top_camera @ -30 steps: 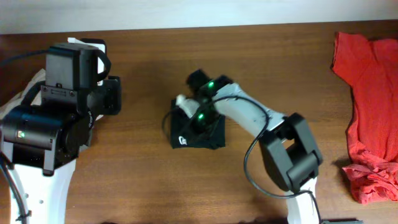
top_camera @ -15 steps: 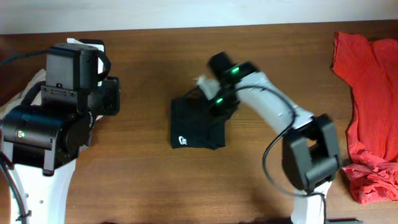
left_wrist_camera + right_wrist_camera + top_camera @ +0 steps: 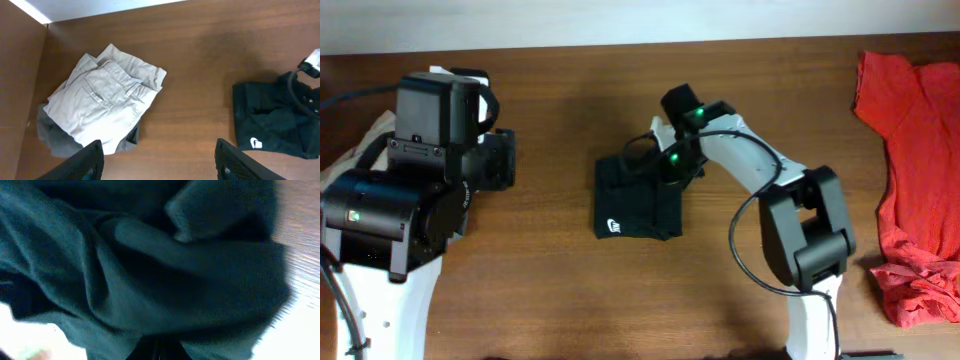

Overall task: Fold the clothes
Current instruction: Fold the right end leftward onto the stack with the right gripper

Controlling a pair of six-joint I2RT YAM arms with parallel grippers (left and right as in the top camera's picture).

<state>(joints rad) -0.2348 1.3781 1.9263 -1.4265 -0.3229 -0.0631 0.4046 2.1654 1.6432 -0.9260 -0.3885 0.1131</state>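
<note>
**Operator:** Overhead view first. Location of the black T-shirt (image 3: 635,205)?

**Technician:** Centre of the table (image 3: 550,290), folded into a rough rectangle, flat on the wood. Small white label (image 3: 615,226) at the 7 o'clock corner. Top edge rumpled. Dark loop just above it toward 12 o'clock, cloth or cable not distinguishable.

**Operator:** Status of the right gripper (image 3: 670,168)?

**Technician:** Set on the 1 o'clock corner of the T-shirt, aimed down into the cloth. Clenched. Right wrist view mostly filled with dark creased fabric, very close to the lens. Pinch on a fold: cannot tell. Right arm (image 3: 800,240) entering from 5 o'clock and bending back toward the garment.

**Operator:** Status of the left gripper (image 3: 159,150)?

**Technician:** Released. Fingers spread wide over bare wood in the left wrist view, touching no cloth. Left arm (image 3: 410,200) at 9 o'clock of the T-shirt, well apart from it.

**Operator:** Other items on the table?

**Technician:** Beige trousers (image 3: 105,100), folded, at 10 o'clock in the left wrist view, lying on a grey garment (image 3: 50,135) visible at the 8 o'clock side. Same view: T-shirt at 3 o'clock, label facing up. Red garments (image 3: 915,170), crumpled, along the 3 o'clock edge in the overhead view, well apart from the T-shirt.
</note>
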